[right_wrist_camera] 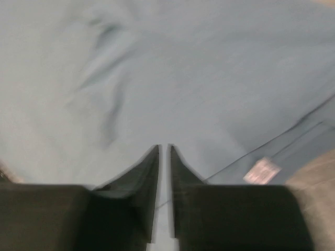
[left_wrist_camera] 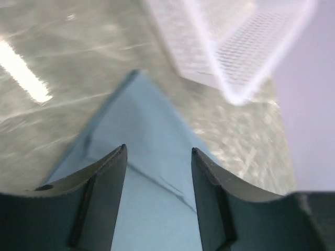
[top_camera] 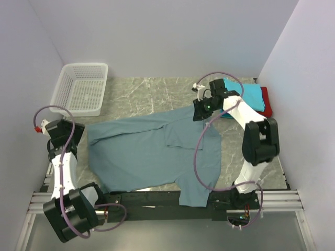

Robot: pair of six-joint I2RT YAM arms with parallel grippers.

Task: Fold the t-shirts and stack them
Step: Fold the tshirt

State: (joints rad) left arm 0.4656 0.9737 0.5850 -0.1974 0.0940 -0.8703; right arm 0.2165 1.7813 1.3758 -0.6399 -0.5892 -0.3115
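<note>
One grey-blue t-shirt (top_camera: pixel 152 151) is lying spread at mid-frame, with folding seemingly just beginning. Left tool (left_wrist_camera: pixel 158 154) is hovering wide astride a corner. Right tool (right_wrist_camera: pixel 163 150) is showing narrow; I cannot tell whether it is gripping cloth. Next move is likely calling for pinching both edges.

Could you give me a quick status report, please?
Left gripper open over grey-blue t-shirt corner. Right gripper nearly shut, grip unclear. Shirt spread, fold unfinished. Basket, folded stack aside.

The red t-shirt (top_camera: pixel 267 102) lies mostly hidden (under the turquoise t-shirt (top_camera: pixel 243 93)), neck label (right_wrist_camera: pixel 263 170) not visible.
</note>
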